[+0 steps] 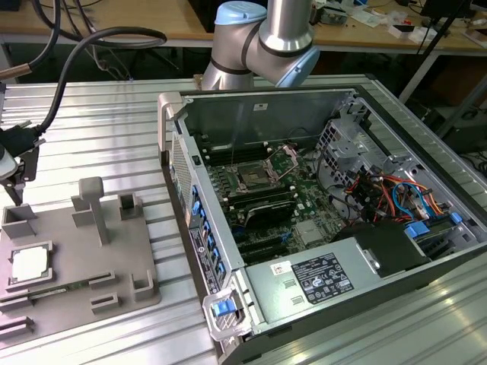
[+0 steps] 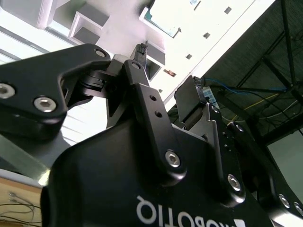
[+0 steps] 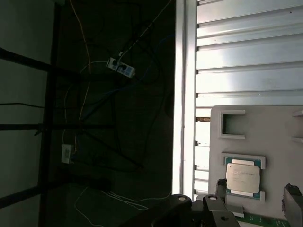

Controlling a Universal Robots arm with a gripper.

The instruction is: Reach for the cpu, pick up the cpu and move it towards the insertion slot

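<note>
We hang the gripper [image 2: 165, 72] part open and empty over the cpu [image 3: 243, 178], which lies flat in the grey holder [image 1: 114, 255] straight ahead of the gripper, framed between its two fingertips [image 3: 221, 187]

Ribbed metal tabletop [image 1: 114, 144], wooden workbench [image 1: 167, 19] behind, dark floor [image 3: 28, 156] below
</note>
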